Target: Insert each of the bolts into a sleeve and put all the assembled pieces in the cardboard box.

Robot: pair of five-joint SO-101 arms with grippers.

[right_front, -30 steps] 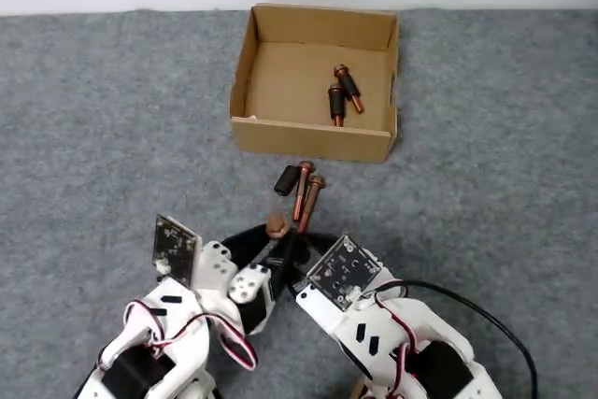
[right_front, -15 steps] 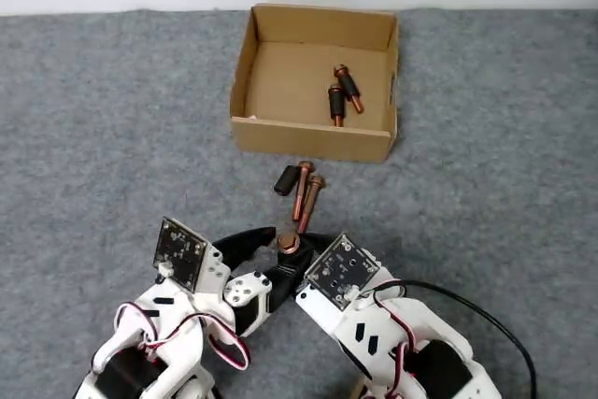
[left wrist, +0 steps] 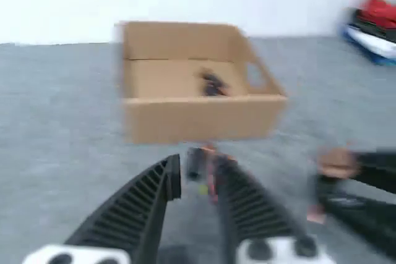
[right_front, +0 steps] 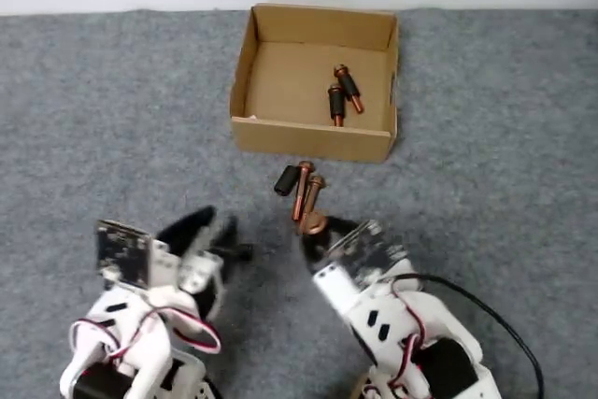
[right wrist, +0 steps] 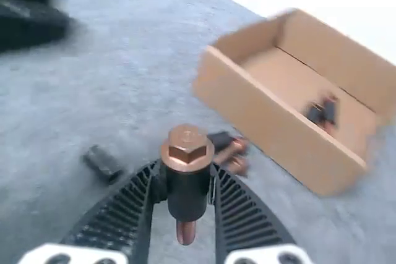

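The left pincer [left wrist: 198,177] has drawn back, slightly parted and empty, leaving the copper hex bolt [right wrist: 187,143] in its black cylindrical sleeve [right wrist: 187,193] clamped in the right pincer [right wrist: 185,174], short of the brown cardboard box [right_front: 308,142]; boxing likely next

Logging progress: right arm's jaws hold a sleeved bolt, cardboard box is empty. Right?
No: the brown cardboard box isn't empty; the high view shows two copper bolts in black sleeves inside. The right jaws do hold a sleeved copper hex bolt.
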